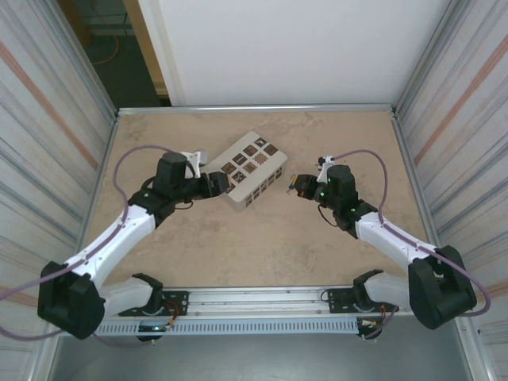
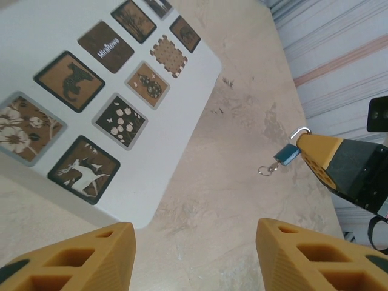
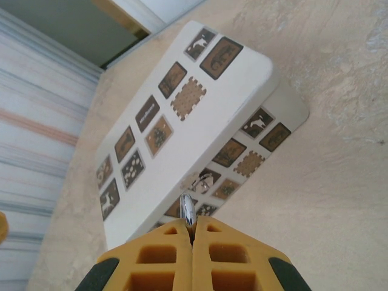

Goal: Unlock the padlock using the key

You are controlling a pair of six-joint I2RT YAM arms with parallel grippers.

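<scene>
left wrist: left gripper (image 2: 193, 235) has its yellow fingers (image 2: 73, 257) spread wide, with nothing between them and bare table (image 2: 230, 200) below. white box (image 2: 188, 97) lies upper left, dark square tags facing up, its near corner just ahead of the left finger. on the right, right gripper (image 2: 305, 141) comes in from the edge and pinches the padlock (image 2: 286, 154) at the shackle end. silver shackle (image 2: 300, 131) hooks out by the fingertip, the blue body points away from it, and a small ring (image 2: 265, 170) dangles off the far end. key itself is too small to make out. can't tell if the padlock touches the table.

right wrist: right gripper's fingers (image 3: 230, 254) are pressed flat together, with a thin silver sliver of metal (image 3: 188, 211) poking out of the seam. white box sits just beyond, slanted across the view, tags on its top and on its side wall.

top external: both arms reach in toward the middle of the table. left gripper is just beside the near-left end of the white box. right gripper is off the box's right side, near but apart, with the padlock a small speck at its tip.
</scene>
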